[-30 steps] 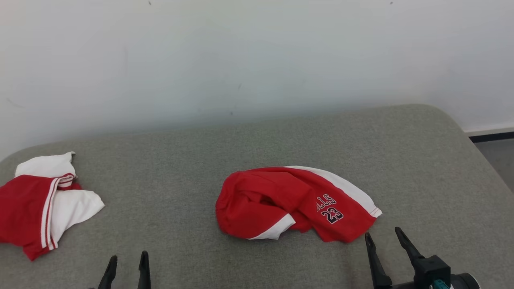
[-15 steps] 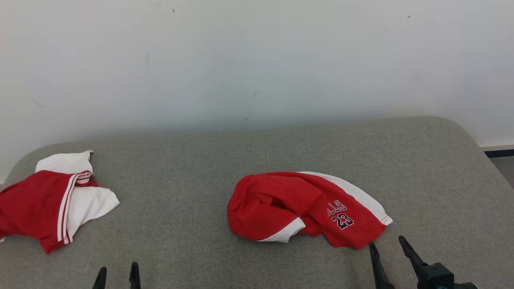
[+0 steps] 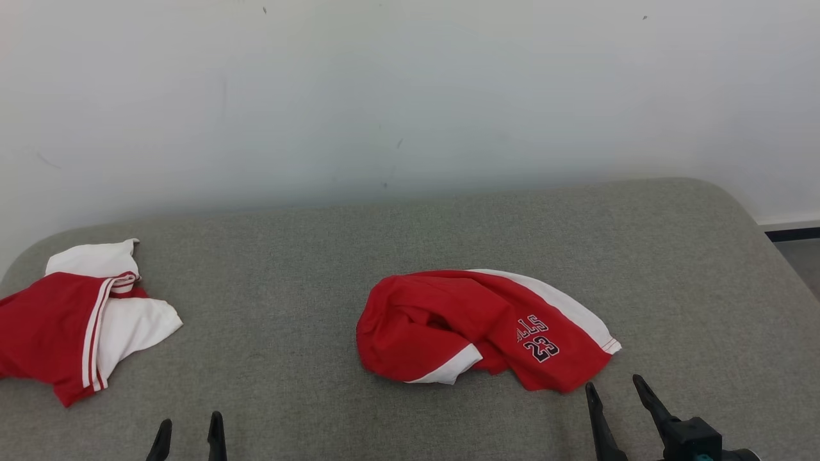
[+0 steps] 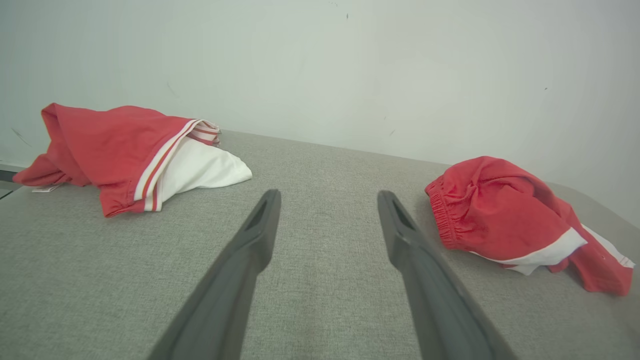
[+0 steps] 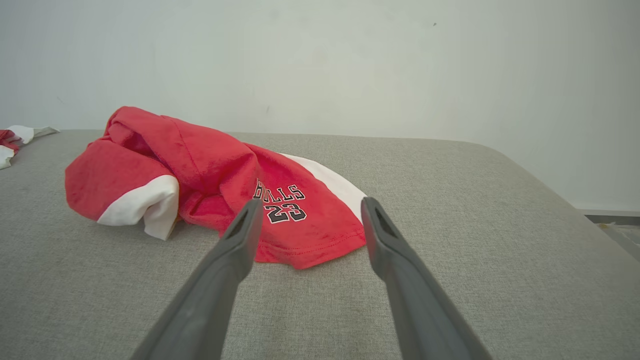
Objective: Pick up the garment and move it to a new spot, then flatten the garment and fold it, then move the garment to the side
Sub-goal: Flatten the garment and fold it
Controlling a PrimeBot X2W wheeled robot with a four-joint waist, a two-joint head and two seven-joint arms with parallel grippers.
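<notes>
Nearest, low at the bottom of the head view: right end effector (image 3: 612, 383), fingers spread wide, pinching nothing, poised over the grey fabric-covered worktop (image 3: 295, 397). Just ahead of its fingertips and a little to their left: the hem of the red-and-white shorts (image 3: 474, 326), the leg printed "BULLS 23" closest, near but not touching. Beyond that, running away leftward from this end effector: the rest of the crumpled shorts, long axis roughly crosswise to the fingers, elastic waistband at the far-left end. Well apart from the shorts on the other side: left end effector (image 3: 191, 419), likewise spread and empty, the waistband end ahead and off to its right. Farther ahead and to the left of that one: a second red-and-white garment (image 3: 64, 326), bunched near the worktop's edge. Judged from this layout: pick-up not yet begun, the central shorts presumably the target, right arm clearly the nearer. Probably enough for a first pinch: a short reach forward and slightly left onto the printed hem.
</notes>
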